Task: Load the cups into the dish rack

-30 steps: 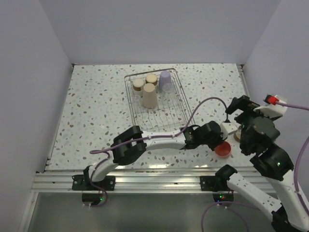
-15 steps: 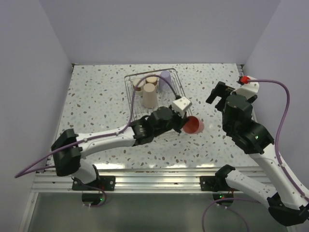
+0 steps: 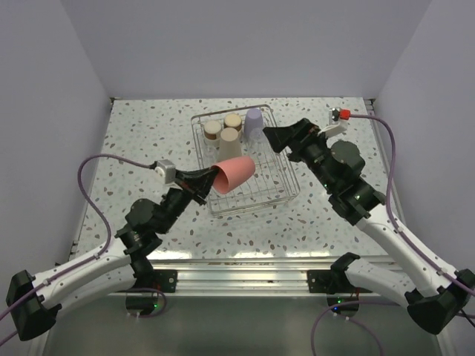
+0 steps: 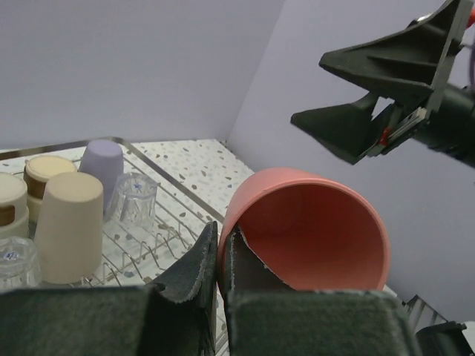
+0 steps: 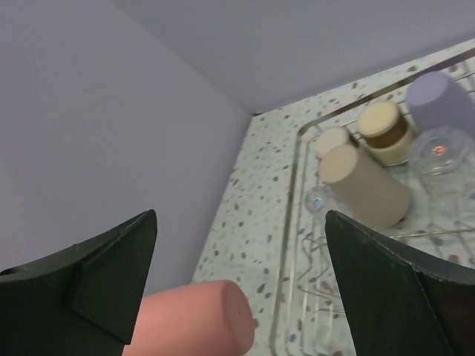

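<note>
My left gripper (image 3: 211, 180) is shut on the rim of a salmon-pink cup (image 3: 234, 175), held on its side above the front left of the wire dish rack (image 3: 288, 174). In the left wrist view one finger is inside and one outside the cup's wall (image 4: 304, 222). In the rack stand a beige tumbler (image 3: 229, 142), a lavender cup (image 3: 254, 122) and two cream-topped cups with brown bands (image 3: 214, 130). Clear glass cups (image 4: 137, 199) show beside them. My right gripper (image 3: 271, 137) hovers open and empty over the rack's right rear; the salmon cup (image 5: 197, 319) is to the front left of its jaws.
The rack (image 4: 174, 237) sits mid-table toward the back, on a speckled tabletop (image 3: 141, 156). Walls close the left, back and right sides. My left arm's purple cable (image 3: 111, 159) loops over the left of the table.
My left arm swung from the front right of the table to the rack's left front, carrying the salmon cup. My right arm moved back and leftward over the rack.
</note>
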`<state>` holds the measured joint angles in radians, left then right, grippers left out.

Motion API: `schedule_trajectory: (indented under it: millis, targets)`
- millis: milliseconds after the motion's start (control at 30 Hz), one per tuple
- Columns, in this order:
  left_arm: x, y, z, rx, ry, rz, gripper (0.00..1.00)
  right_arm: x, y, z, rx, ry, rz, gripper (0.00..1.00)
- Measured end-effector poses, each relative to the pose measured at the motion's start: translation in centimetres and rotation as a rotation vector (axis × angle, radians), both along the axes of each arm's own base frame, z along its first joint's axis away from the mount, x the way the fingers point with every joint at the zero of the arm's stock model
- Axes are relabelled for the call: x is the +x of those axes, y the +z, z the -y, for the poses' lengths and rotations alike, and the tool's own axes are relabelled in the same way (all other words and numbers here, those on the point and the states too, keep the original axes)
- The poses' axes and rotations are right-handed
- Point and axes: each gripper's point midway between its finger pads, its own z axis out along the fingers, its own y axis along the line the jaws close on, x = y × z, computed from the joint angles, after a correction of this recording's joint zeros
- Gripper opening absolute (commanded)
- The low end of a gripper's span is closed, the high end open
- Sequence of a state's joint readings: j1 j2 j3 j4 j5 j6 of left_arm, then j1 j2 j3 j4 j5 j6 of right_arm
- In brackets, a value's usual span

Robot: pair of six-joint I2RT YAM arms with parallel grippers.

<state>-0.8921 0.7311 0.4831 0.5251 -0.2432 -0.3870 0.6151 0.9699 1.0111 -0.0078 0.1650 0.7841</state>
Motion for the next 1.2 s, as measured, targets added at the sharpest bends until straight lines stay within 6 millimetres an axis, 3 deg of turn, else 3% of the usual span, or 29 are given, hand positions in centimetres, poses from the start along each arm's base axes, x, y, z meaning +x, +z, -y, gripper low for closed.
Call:
schedule_trajectory:
  millis: [200,433,533,667,900,1200]
  targets:
    - [-1.4,1.7,-2.8,-0.145,0.033,0.082,0.0,-0.6,-0.8,-4.8,0.225,0.222,-0.031,0.98]
    - [-1.3,2.8,-3.1,-0.234,0.041,0.114,0.0,-1.3,-2.0,-8.1,0.453,0.411,-0.092,0.98]
    - [-0.7,2.4,-2.5,-0.234,0.047,0.106,0.0,-2.1,-2.0,-9.0,0.541,0.481,-0.099,0.98]
    - [0.2,1.7,-1.8,-0.234,0.062,0.089,0.0,-3.5,-0.6,-10.0,0.62,0.559,-0.076,0.98]
    - [0.4,3.2,-1.8,-0.316,0.059,0.125,0.0,-4.1,1.7,-9.5,0.683,0.578,-0.002,0.98]
    - [0.4,3.7,-1.6,-0.345,0.052,0.142,0.0,-6.0,0.4,-11.6,0.645,0.654,-0.062,0.98]
